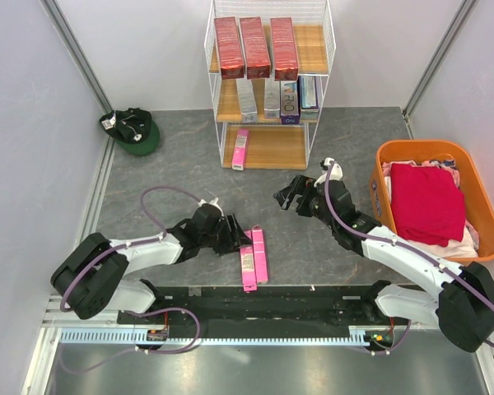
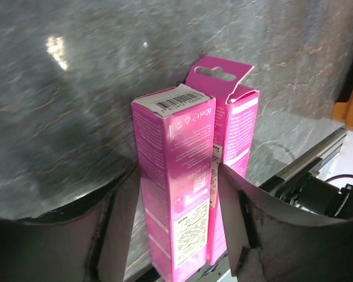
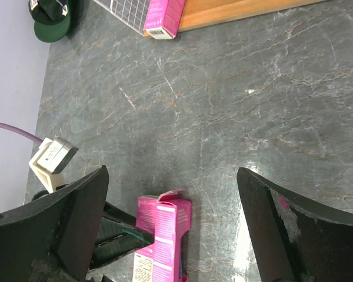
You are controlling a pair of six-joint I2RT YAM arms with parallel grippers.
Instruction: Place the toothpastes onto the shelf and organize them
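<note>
Two bright pink toothpastes (image 1: 253, 258) lie side by side on the grey table near its front edge. My left gripper (image 1: 242, 242) has its fingers on either side of the nearer pink box (image 2: 176, 194). The left fingertip is beside it, and the right finger (image 2: 232, 205) is wedged against the second pink box (image 2: 238, 123). My right gripper (image 1: 288, 197) hangs wide open above bare table, with the pink pair (image 3: 165, 235) below it. The white wire shelf (image 1: 276, 146) holds three dark red boxes (image 1: 255, 47) on top, silver and blue boxes (image 1: 272, 99) in the middle, and one pink box (image 1: 240, 148) on the bottom board.
An orange tub (image 1: 432, 151) of folded clothes stands at the right, close to the right arm. A dark green cap (image 1: 133, 130) lies at the back left by the wall. White walls close the table in on both sides.
</note>
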